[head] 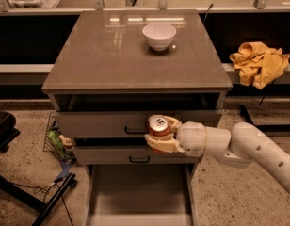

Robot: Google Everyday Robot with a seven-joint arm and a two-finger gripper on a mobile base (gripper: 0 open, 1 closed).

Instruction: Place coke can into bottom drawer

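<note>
My gripper (160, 134) is shut on the red coke can (159, 126), whose silver top faces up. It holds the can upright in the air in front of the two upper drawer fronts, off the cabinet top. The bottom drawer (138, 192) is pulled out below it, a long shallow grey tray with low side walls. The can hangs above the drawer's back part, a little right of its middle. My white arm reaches in from the lower right.
A white bowl (159, 35) stands at the back of the cabinet top (102, 55). A yellow cloth (259, 62) lies on the ledge at right. A small wire basket with green items (56, 142) and black stand legs are on the floor at left.
</note>
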